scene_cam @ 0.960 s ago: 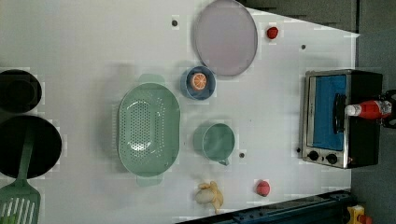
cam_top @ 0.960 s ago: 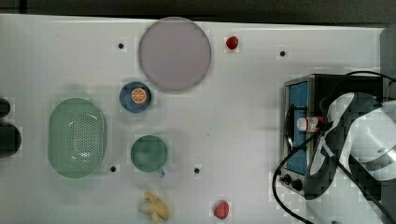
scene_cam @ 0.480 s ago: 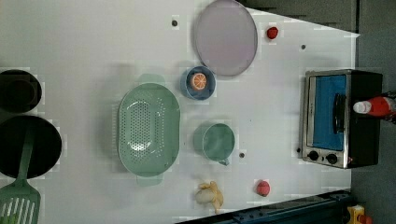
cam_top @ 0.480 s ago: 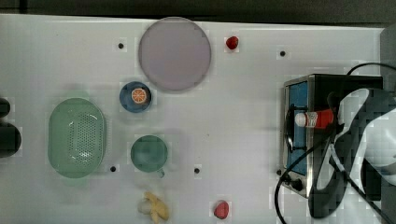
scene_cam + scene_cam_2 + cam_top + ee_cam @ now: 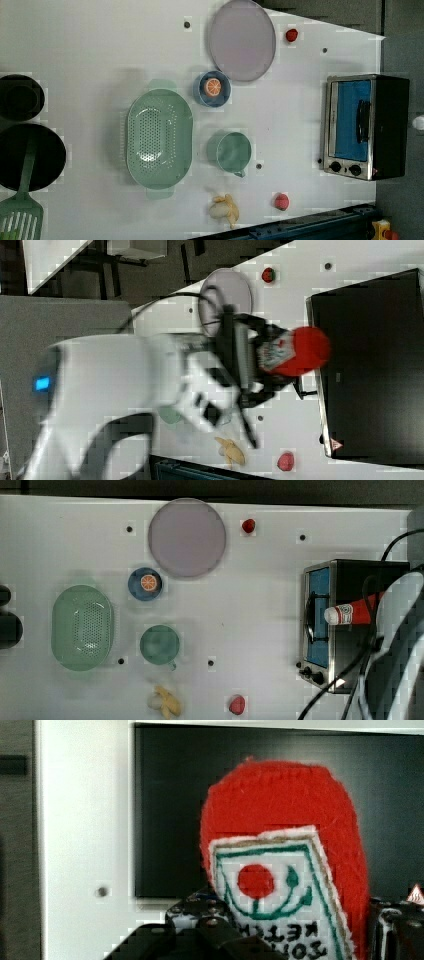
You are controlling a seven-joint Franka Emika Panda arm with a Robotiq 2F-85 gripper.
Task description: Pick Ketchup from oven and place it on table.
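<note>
White tabletop (image 5: 250, 605) spreads beneath us as our pincer (image 5: 260, 362) grips the ketchup (image 5: 352, 612) above the oven (image 5: 350, 580), and we judge it could slip if we swing toward open tabletop too fast.

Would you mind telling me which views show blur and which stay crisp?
Right view: the arm is smeared by motion blur, and the Ketchup is blurred too. Wrist view: the Ketchup label is sharp. Top view: the oven and table are blocky but steady.
</note>
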